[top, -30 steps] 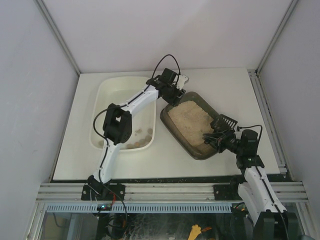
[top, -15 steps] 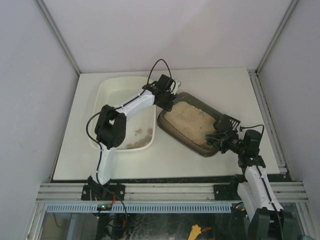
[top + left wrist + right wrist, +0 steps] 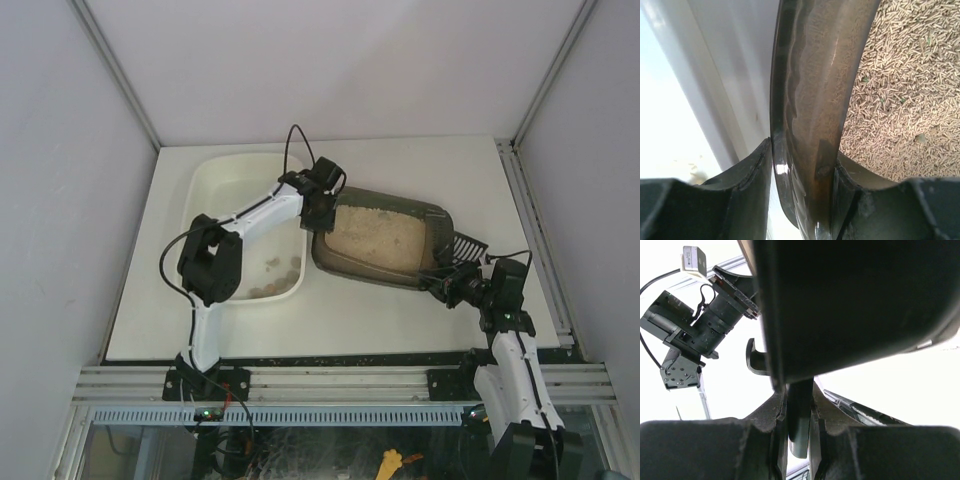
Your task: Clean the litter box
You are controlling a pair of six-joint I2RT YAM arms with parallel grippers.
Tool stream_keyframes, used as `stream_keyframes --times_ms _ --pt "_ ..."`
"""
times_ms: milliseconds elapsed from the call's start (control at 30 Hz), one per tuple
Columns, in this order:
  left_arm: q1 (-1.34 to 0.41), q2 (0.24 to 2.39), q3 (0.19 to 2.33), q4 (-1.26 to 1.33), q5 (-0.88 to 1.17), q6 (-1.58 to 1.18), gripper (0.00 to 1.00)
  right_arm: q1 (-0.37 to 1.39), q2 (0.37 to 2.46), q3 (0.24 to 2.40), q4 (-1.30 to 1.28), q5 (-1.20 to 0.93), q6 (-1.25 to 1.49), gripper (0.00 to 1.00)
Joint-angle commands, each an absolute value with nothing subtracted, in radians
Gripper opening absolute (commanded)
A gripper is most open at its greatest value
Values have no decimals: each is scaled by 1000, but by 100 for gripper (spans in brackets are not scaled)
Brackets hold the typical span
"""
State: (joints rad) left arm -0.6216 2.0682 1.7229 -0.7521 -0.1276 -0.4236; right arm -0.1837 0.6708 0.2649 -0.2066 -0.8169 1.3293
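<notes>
From above we see the litter box (image 3: pixel 380 240) near the centre of the table (image 3: pixel 380 325), with the cream tub (image 3: pixel 225 190) just beside it at 9 o'clock. In the left wrist view, the left gripper (image 3: pixel 801 152) pinches the box's rim. In the right wrist view, the right gripper (image 3: pixel 799 395) is pressed on a thin dark piece (image 3: pixel 799 440), perhaps a handle.

From where I stand, the rim of the litter box (image 3: pixel 810 90) clamped in the left end effector (image 3: pixel 802 155) is smoky brown translucent plastic, glossy, with highlights along its smooth curve. Just inside that grip, the litter (image 3: pixel 900 90) is dry beige pellets, rough and matt. The fingers (image 3: pixel 747 172) look like matt black plastic, faintly grainy. Just outside the grip, the tub (image 3: pixel 232 190) is smooth cream-white plastic on a matt white counter (image 3: pixel 440 170). The scoop (image 3: pixel 850 305) in the right end effector (image 3: pixel 799 410) is dull black plastic.
</notes>
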Motion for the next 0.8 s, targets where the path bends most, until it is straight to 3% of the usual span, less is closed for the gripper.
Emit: stream_keyframes --times_ms 0,133,467,767 --pt "-606 2030 1827 -952 -127 -681 8 -192 671 302 -265 -796 1306 0" --pt "-614 2006 1781 -972 -119 -773 0 -196 679 344 -345 -766 1245 0" --pt "-688 1946 1614 -944 -36 -952 0 -180 853 699 -712 -726 882 0" --pt "-764 1840 1492 -882 -34 -1046 1 48 1133 913 -813 -687 804 0"
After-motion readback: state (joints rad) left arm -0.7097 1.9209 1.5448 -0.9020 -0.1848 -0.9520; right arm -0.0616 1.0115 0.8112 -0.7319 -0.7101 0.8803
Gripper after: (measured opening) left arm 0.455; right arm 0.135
